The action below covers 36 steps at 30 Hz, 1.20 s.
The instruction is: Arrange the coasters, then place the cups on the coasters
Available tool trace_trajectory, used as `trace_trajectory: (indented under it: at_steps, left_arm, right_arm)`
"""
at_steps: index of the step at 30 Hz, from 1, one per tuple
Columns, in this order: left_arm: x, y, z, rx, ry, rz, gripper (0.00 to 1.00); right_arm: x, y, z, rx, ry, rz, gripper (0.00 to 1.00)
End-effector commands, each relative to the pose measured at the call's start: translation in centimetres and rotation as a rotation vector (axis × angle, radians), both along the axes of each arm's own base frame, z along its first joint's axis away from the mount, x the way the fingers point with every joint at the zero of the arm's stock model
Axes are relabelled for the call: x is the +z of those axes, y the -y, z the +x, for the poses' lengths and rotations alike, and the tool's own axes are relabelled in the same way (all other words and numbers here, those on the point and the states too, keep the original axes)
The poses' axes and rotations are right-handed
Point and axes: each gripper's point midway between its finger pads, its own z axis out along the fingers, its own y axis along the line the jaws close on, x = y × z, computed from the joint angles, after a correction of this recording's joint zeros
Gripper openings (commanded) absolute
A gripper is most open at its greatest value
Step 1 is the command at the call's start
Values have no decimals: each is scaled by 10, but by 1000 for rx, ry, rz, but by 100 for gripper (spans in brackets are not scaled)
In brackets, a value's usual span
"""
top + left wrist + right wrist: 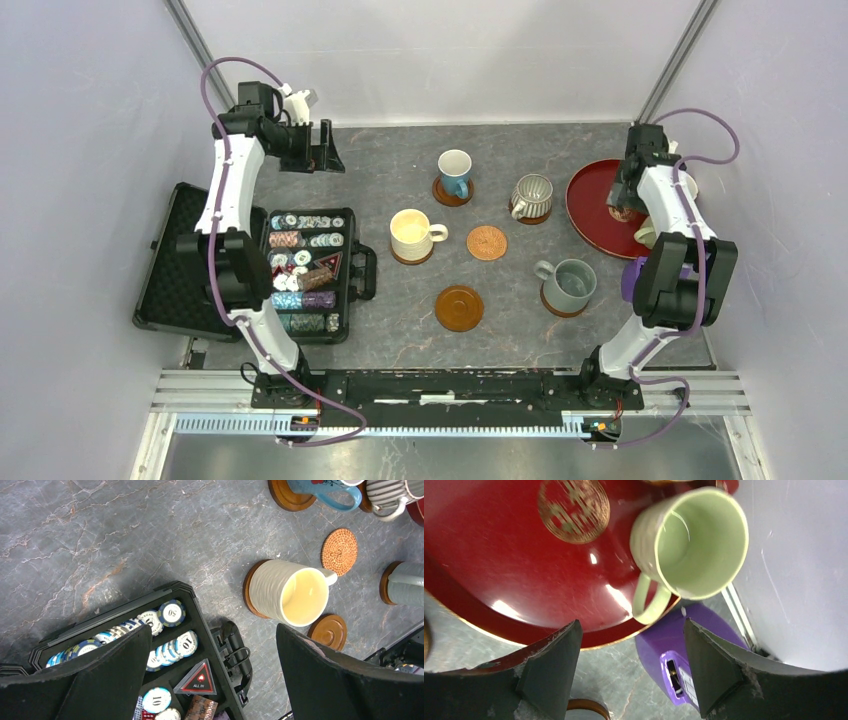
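Observation:
Four cups stand on brown coasters: blue (455, 172), ribbed grey-white (531, 196), cream-yellow (412, 235) and grey-blue (570, 285). Two coasters lie bare, a copper patterned one (487, 242) and a dark brown one (459, 308). A pale green cup (694, 540) sits upright at the near edge of the dark red tray (514, 580), its handle pointing toward my right gripper (631, 670). That gripper (622, 205) hovers open just short of the handle, with nothing between its fingers. My left gripper (212, 630) hangs open at the back left (320, 150), above the chip case.
An open black case of poker chips (305, 270) lies at the left. A purple object (669, 650) sits beside the tray by the right wall. White walls close in the sides and back.

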Motion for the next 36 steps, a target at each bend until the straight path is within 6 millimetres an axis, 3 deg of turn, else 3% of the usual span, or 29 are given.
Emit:
trace_trajectory:
  at_steps: [1, 10, 23, 36]
  left_arm:
    - [11, 4, 5, -13, 17, -21, 100]
    - [11, 8, 10, -19, 0, -45, 100]
    - [14, 7, 13, -14, 0, -45, 100]
    - [13, 3, 8, -17, -5, -16, 100]
  right_arm:
    - [-3, 5, -29, -93, -16, -11, 80]
    - [-13, 20, -38, -156, -6, 37, 80]
    - [-31, 26, -28, -187, -13, 87, 74]
    - [-44, 31, -15, -204, -8, 88, 56]
